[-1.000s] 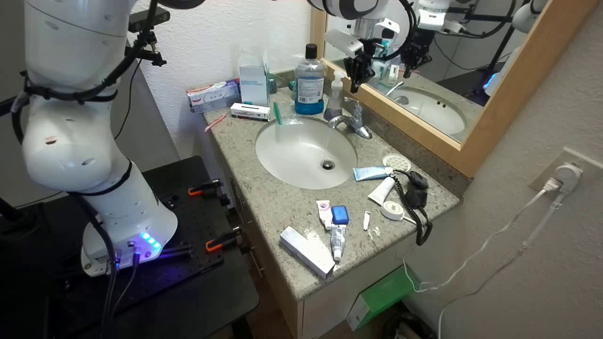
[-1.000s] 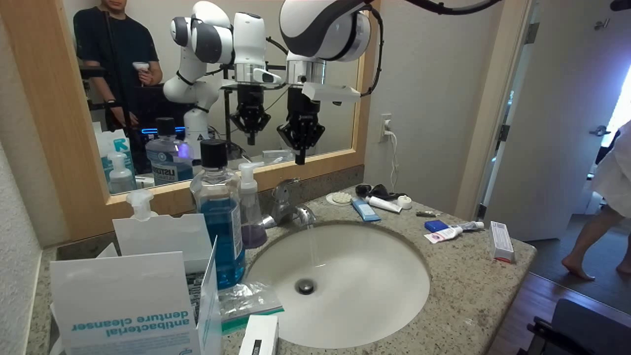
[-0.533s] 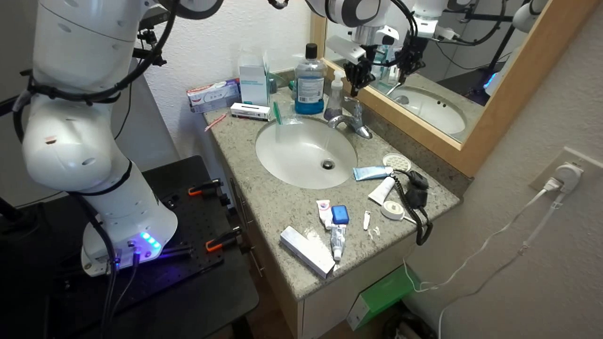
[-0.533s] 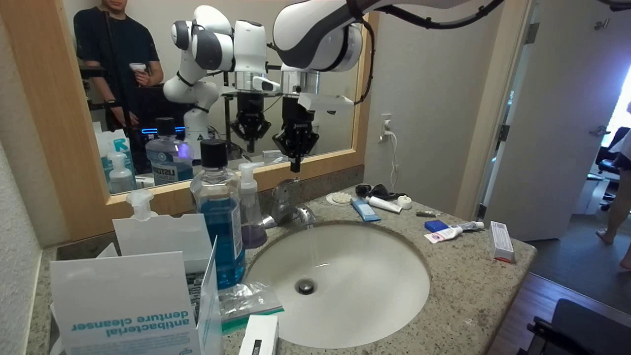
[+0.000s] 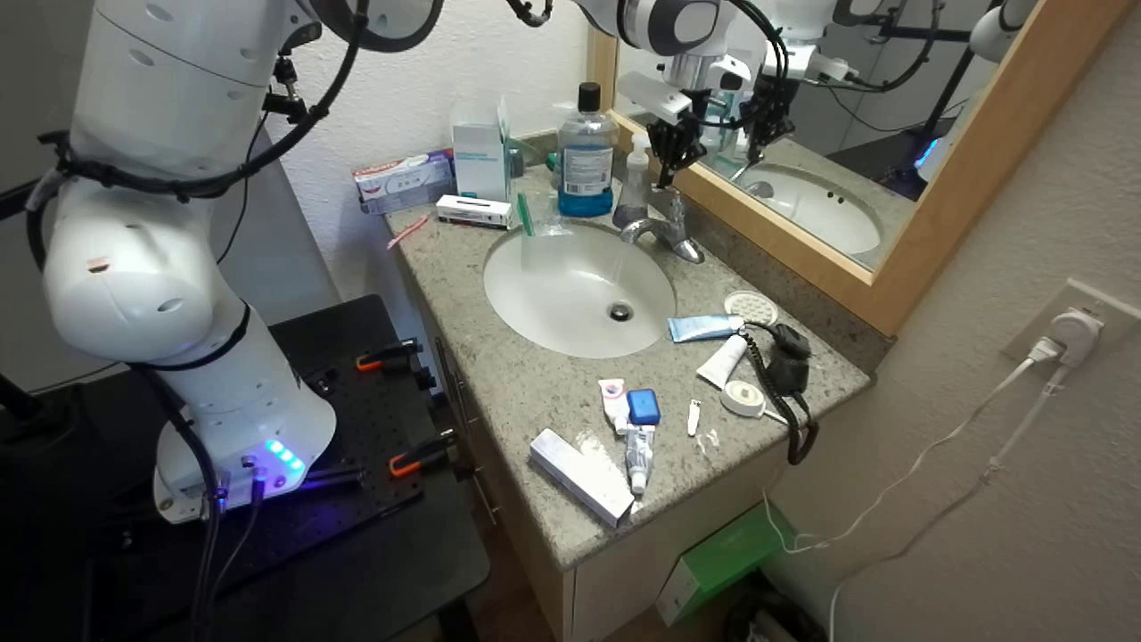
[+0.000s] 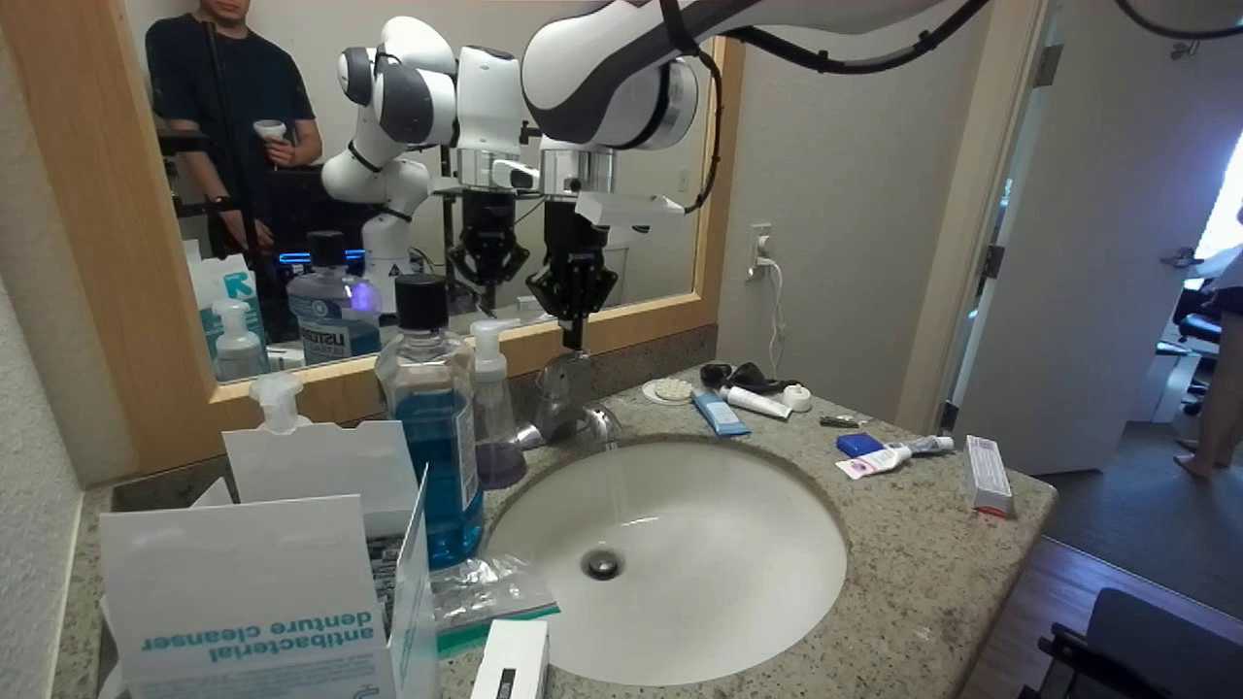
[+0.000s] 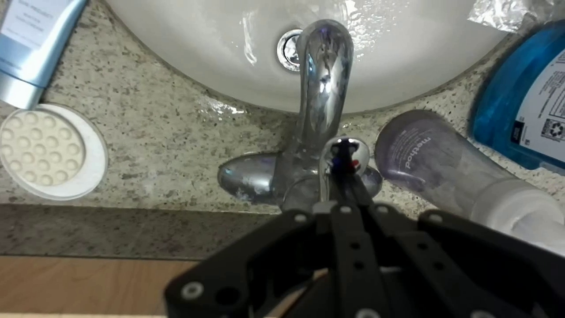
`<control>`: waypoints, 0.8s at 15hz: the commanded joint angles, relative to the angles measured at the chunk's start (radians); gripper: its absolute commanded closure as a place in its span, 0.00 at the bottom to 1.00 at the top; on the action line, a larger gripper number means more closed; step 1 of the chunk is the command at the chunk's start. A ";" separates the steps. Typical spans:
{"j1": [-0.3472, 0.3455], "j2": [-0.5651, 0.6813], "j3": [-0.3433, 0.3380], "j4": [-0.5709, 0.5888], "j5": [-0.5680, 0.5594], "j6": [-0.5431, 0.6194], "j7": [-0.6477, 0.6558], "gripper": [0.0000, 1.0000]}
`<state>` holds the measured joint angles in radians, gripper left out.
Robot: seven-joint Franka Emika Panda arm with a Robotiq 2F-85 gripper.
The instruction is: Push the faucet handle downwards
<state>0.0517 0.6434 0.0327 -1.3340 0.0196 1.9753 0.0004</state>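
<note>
The faucet handle is a short chrome lever on top of the small faucet. In the wrist view its shiny round end (image 7: 346, 145) shows red and blue marks or reflections. In both exterior views only part of the handle (image 5: 676, 193) (image 6: 560, 369) shows beside the fingertips. My gripper (image 7: 348, 181) points down with its fingers together and nothing visible between them. Its tips (image 5: 665, 182) (image 6: 573, 344) are right at the handle's top; I cannot tell whether they touch. The curved spout (image 7: 324, 84) reaches over the white basin (image 6: 825, 544). A thin water stream falls from it.
A purple soap bottle (image 7: 423, 154) and a tall blue mouthwash bottle (image 6: 437, 466) stand close beside the faucet. The mirror frame (image 6: 641, 325) is just behind my gripper. A soap dish (image 7: 99, 154) and tubes lie on the counter's opposite side. Boxes (image 6: 243, 582) stand beyond the bottles.
My gripper has come down to the top of the faucet handle, shifting slightly sideways. Its fingers stay together. The faucet and counter items look unmoved.
</note>
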 commanded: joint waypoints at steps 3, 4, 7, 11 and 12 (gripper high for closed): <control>0.002 0.011 0.003 0.043 -0.002 -0.087 -0.001 1.00; 0.002 0.011 0.004 0.043 -0.001 -0.092 -0.001 1.00; 0.001 0.016 0.003 0.047 0.000 -0.103 -0.002 1.00; -0.004 0.035 0.003 0.065 0.002 -0.112 -0.008 1.00; -0.005 0.038 0.002 0.069 0.002 -0.115 -0.008 1.00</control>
<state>0.0510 0.6524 0.0333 -1.3055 0.0203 1.9079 0.0005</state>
